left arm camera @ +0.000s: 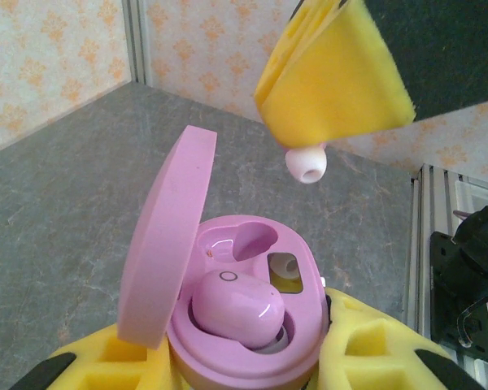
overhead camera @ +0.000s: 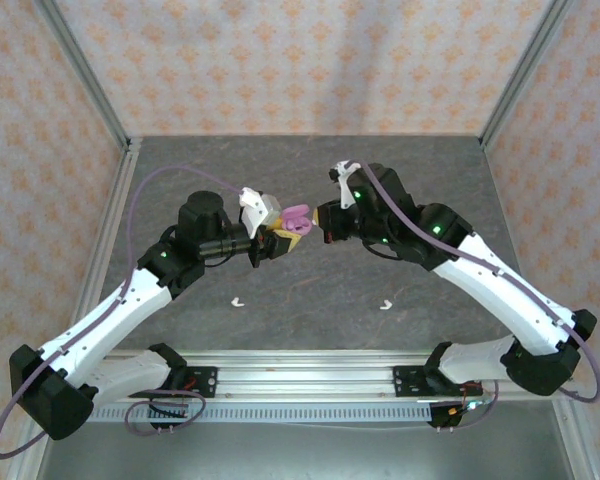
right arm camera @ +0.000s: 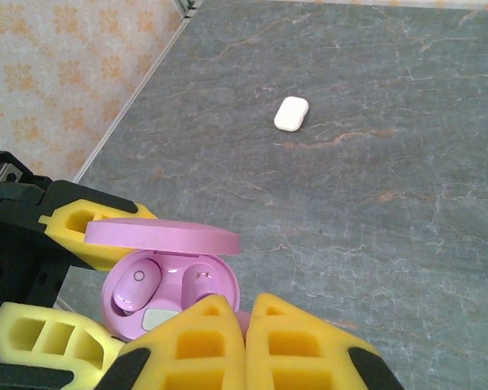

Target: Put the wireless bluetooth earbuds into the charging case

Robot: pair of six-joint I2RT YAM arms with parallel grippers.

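Seating the second pink earbud [left arm camera: 307,165]: our left gripper [overhead camera: 285,236] clamps the open case [left arm camera: 167,244], our right gripper [right arm camera: 246,321] pinches it above; next, we lower it into the empty socket [left arm camera: 281,269].

Open pink charging case [left arm camera: 163,244] (lid upright), one pink earbud [left arm camera: 240,313] inside, second pink earbud [left arm camera: 307,165] just above.

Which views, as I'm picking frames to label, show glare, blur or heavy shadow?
Left wrist: bright glare spots on the seated earbud and inside the pink case, held earbud crisp. Right wrist: the near yellow pads look soft, the white case sharp. Top external: even light, faint shadows on the back wall, no glare.
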